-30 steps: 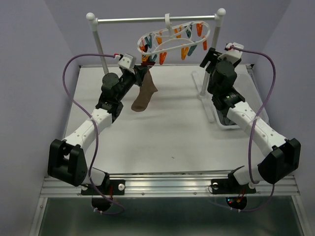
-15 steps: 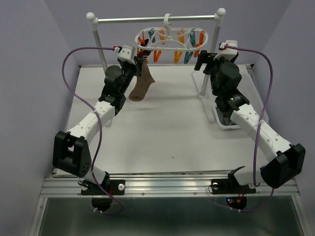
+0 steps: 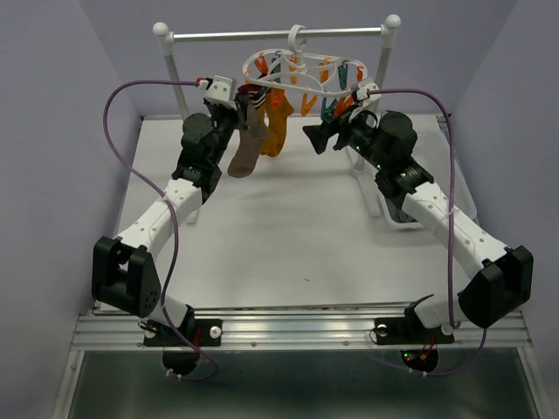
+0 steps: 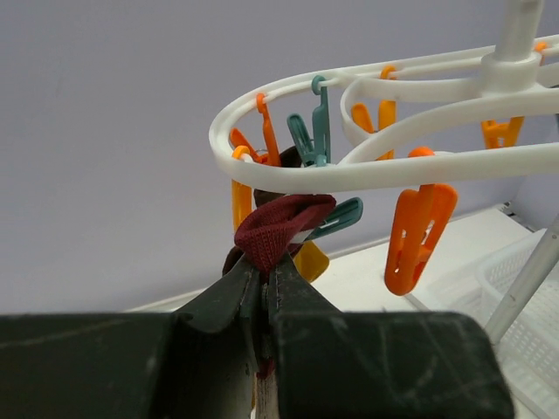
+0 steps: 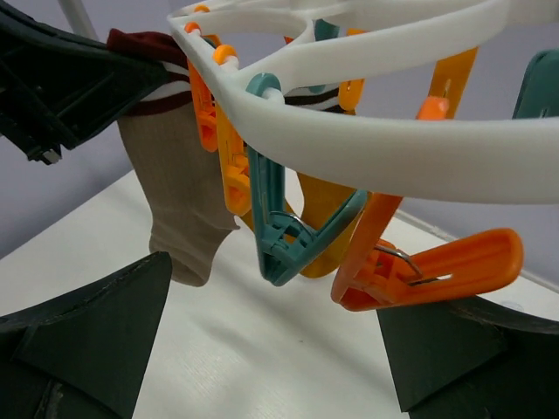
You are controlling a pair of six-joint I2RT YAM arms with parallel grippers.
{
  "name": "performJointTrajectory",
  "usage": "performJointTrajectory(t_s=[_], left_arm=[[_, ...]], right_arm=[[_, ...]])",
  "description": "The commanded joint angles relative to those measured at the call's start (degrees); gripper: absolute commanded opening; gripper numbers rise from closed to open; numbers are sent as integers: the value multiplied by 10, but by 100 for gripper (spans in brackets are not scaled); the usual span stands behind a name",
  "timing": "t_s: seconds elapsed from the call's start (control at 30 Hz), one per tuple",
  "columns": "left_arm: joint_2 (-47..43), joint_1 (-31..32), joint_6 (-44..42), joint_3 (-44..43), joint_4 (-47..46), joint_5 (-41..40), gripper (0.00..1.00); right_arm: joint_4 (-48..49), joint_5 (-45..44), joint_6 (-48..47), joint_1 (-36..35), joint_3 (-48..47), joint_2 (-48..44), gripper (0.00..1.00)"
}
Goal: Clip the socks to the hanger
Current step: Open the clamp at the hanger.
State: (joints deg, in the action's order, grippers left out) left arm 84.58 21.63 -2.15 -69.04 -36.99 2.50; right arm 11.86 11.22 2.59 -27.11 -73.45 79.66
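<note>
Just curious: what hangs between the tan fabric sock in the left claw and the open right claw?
A mustard-orange fabric sock hangs from the white plastic ring hanger beside the tan sock, shown in the top external view.

White basket point(image 3: 400, 225) mostly behind right arm point(image 3: 437, 214)

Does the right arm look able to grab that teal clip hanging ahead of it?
Probably yes. The right fingers are spread wide, and the teal clip hangs from the hanger just ahead with nothing between.

A robotics lab: lavender walls point(image 3: 52, 131) box in a white table point(image 3: 288, 236), with arms point(image 3: 166, 214) bolted to a rail point(image 3: 297, 325) at 6 o'clock.
</note>
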Motion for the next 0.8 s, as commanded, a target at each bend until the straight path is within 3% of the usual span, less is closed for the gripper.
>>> performJointTrajectory(t_s=[0.0, 0.2, 0.5, 0.6, 0.77], left_arm=[[-35, -3, -6, -34, -35, 17, 0], [-32, -4, 7, -37, -36, 18, 0], [-47, -2, 18, -24, -40, 39, 0], [-58, 1, 36, -14, -41, 51, 0], [-76, 3, 29, 1, -37, 62, 0]], right_arm=[[12, 0, 32, -1, -22, -3, 100], [4, -41, 37, -1, -3, -18, 100], [-31, -195, 47, -1, 95, -93, 100], [-56, -166, 52, -1, 116, -115, 100], [-64, -47, 61, -19, 138, -121, 100]])
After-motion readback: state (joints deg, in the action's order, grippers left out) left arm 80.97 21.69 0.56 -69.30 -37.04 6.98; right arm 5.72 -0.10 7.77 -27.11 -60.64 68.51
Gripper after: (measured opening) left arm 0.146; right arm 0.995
